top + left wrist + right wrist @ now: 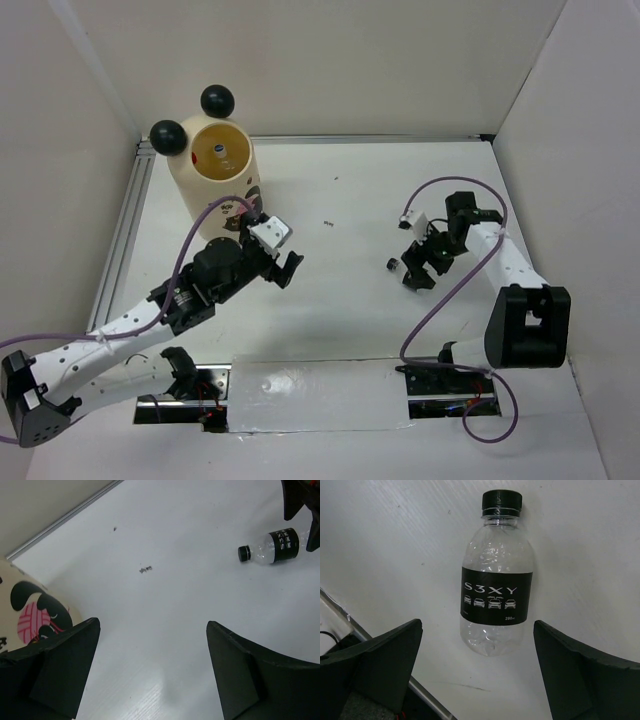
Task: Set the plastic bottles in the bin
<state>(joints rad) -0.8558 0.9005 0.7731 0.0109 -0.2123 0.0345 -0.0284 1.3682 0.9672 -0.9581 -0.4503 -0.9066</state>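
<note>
One clear plastic bottle with a black label and black cap lies on its side on the white table. It also shows in the top view and the left wrist view. My right gripper is open just behind the bottle's base, fingers wide on either side and not touching it; it also shows in the top view. My left gripper is open and empty over bare table, beside the cream bin. The bin's cartoon face is at my left. A blue-labelled bottle lies inside the bin.
An aluminium rail runs along the table's left edge by the white wall. A silver plate lies at the near edge between the arm bases. Small dark specks mark the table's middle.
</note>
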